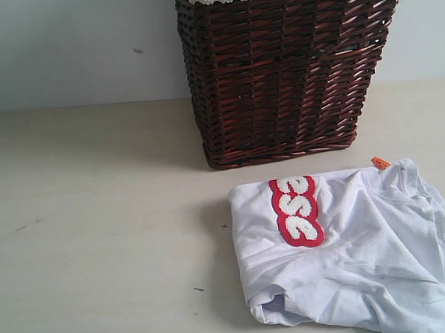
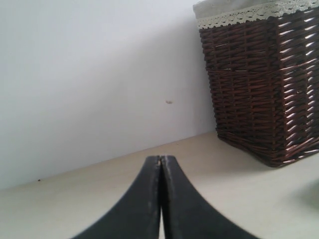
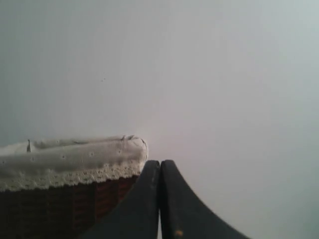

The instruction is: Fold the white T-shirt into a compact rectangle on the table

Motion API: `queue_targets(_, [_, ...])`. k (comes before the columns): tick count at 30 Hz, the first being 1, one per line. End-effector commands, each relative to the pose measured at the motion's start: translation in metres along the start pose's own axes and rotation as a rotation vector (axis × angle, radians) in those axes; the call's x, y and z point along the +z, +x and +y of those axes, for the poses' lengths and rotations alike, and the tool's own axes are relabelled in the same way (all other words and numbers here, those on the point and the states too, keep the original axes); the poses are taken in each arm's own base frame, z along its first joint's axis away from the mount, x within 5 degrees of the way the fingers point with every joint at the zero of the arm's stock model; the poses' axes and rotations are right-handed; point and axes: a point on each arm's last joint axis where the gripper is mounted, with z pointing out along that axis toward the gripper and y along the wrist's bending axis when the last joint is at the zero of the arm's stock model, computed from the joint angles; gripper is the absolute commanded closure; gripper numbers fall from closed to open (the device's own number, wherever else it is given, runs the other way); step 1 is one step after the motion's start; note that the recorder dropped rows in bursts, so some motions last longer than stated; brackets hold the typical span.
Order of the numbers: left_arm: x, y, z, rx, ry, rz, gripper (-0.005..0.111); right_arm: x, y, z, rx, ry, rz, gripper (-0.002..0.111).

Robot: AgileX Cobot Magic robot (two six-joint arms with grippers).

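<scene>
The white T-shirt (image 1: pixel 354 253) lies loosely bunched on the table (image 1: pixel 99 240) at the right of the exterior view. Its red strip with fuzzy white lettering (image 1: pixel 298 209) faces up, and the small orange neck tag (image 1: pixel 380 162) shows at its far edge. Neither arm appears in the exterior view. My left gripper (image 2: pixel 161 158) is shut with nothing between its black fingers, held well above bare table and away from the shirt. My right gripper (image 3: pixel 160 162) is also shut and empty, raised level with the basket's rim. The shirt shows in neither wrist view.
A tall dark brown wicker basket (image 1: pixel 281 74) with a lace-edged cloth liner (image 3: pixel 70 159) stands at the back centre, just behind the shirt. A pale wall (image 1: pixel 67 48) runs behind the table. Bare table stretches to the left of the shirt.
</scene>
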Motion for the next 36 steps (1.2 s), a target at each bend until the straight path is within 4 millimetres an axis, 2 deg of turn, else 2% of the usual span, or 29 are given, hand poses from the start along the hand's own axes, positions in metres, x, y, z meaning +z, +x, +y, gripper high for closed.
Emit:
queue_targets(1, [-0.001, -0.001, 0.0, -0.003, -0.007, -0.01, 0.107, -0.015, 0.049, -0.001, -0.108, 0.001, 0.067, 0.108])
queue_targets(4, [-0.001, -0.001, 0.0, -0.003, -0.007, -0.01, 0.107, -0.016, 0.084, -0.002, -0.156, -0.003, 0.164, 0.108])
queue_targets(7, [-0.001, -0.001, 0.0, -0.003, -0.007, -0.01, 0.107, -0.018, 0.099, -0.001, -0.182, -0.022, 0.225, 0.108])
queue_targets(10, [-0.001, -0.001, 0.0, -0.003, -0.007, -0.01, 0.107, -0.016, 0.092, -0.003, -0.192, 0.026, 0.227, 0.108])
queue_targets(17, [-0.001, -0.001, 0.0, -0.003, -0.007, -0.01, 0.107, 0.013, 0.061, -0.014, -0.167, 0.155, 0.262, 0.108])
queue_targets(21, [-0.001, -0.001, 0.0, -0.003, -0.007, -0.01, 0.107, 0.013, 0.068, -0.013, -0.136, 0.139, 0.298, 0.108])
queue_targets(26, [-0.001, -0.001, 0.0, -0.003, -0.007, -0.01, 0.107, -0.003, 0.086, -0.009, -0.143, 0.102, 0.275, 0.108])
queue_targets(30, [-0.001, -0.001, 0.0, -0.003, -0.007, -0.01, 0.107, -0.017, 0.087, -0.007, -0.148, 0.1, 0.184, 0.108])
queue_targets(36, [-0.001, -0.001, 0.0, -0.003, -0.005, -0.006, 0.107, -0.017, 0.087, -0.008, -0.151, 0.115, 0.169, 0.108])
